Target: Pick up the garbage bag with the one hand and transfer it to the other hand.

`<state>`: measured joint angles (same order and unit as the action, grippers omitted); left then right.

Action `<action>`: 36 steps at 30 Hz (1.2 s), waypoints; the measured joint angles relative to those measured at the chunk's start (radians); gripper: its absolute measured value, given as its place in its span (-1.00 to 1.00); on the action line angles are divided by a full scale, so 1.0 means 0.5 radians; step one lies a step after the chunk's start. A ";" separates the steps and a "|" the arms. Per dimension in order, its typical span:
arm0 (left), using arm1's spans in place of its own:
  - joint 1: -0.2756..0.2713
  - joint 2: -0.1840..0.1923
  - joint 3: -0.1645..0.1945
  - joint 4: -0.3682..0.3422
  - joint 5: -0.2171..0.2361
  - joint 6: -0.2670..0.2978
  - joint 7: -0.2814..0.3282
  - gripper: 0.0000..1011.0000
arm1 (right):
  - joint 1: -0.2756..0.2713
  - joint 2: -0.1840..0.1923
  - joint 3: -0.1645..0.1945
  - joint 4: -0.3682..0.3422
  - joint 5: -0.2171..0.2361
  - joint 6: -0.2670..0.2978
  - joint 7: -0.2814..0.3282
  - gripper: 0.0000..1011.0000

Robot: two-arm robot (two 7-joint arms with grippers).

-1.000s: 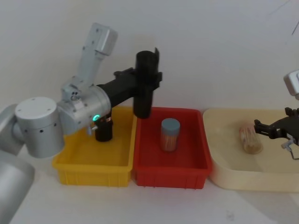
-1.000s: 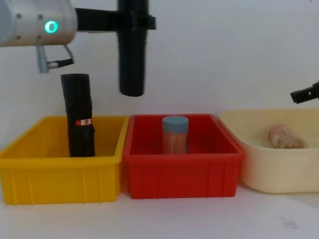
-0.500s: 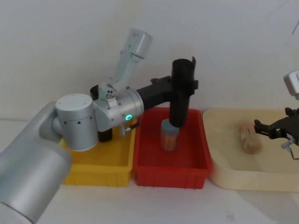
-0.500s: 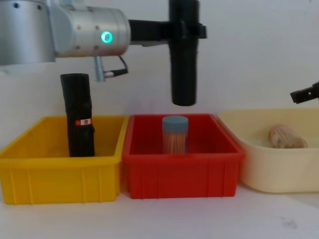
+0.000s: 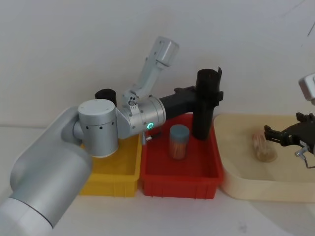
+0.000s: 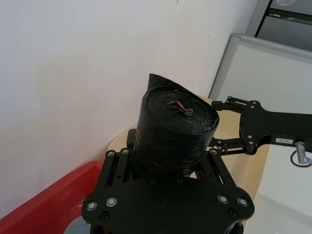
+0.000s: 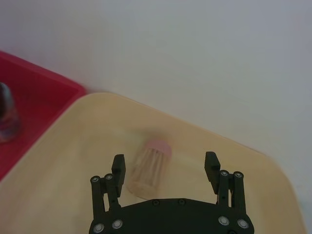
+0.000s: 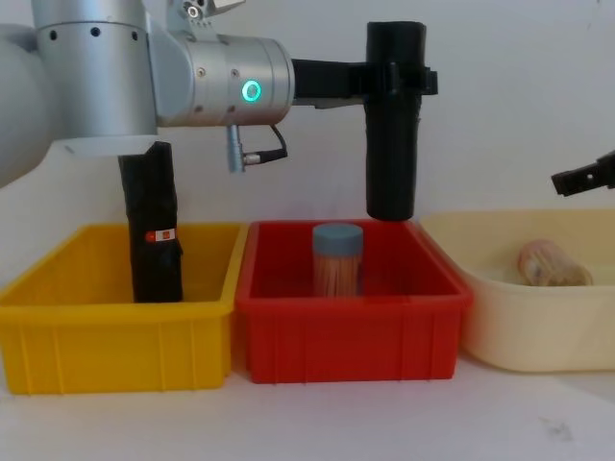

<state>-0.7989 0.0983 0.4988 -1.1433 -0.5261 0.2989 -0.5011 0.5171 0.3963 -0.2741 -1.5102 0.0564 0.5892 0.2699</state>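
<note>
The garbage bag [image 5: 204, 108], a tall plain black roll, hangs upright above the right part of the red bin [image 5: 160, 181]. My left gripper [image 5: 209, 95], on the green-lit arm, is shut around the roll's upper half. In the chest view the garbage bag [image 8: 392, 144] has its bottom end just above the bin's rim, with the left gripper [image 8: 399, 79] clamped near its top. From the left wrist the garbage bag [image 6: 175, 129] stands between the jaws. My right gripper [image 5: 275, 135] hovers open over the cream tray [image 5: 256, 189], to the right of the roll and apart from it.
A yellow bin [image 8: 58, 331] on the left holds a black roll with a red-and-white sticker [image 8: 154, 230]. A blue-lidded jar [image 8: 337, 259] stands in the red bin. A pink-capped jar [image 7: 148, 163] lies in the cream tray under the right gripper [image 7: 165, 168].
My left arm has carried the garbage bag rightward, from above the seam between the yellow and red bins to the red bin's right side. The right gripper has edged slightly left.
</note>
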 joint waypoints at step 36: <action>-0.054 -0.041 0.045 0.111 0.002 -0.026 -0.032 0.05 | 0.022 -0.161 -0.068 0.066 0.324 -0.027 0.346 0.98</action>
<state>-0.8261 0.0778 0.5215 -1.0880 -0.5249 0.2861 -0.5172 0.5282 0.3156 -0.3081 -1.4774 0.2183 0.5755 0.4427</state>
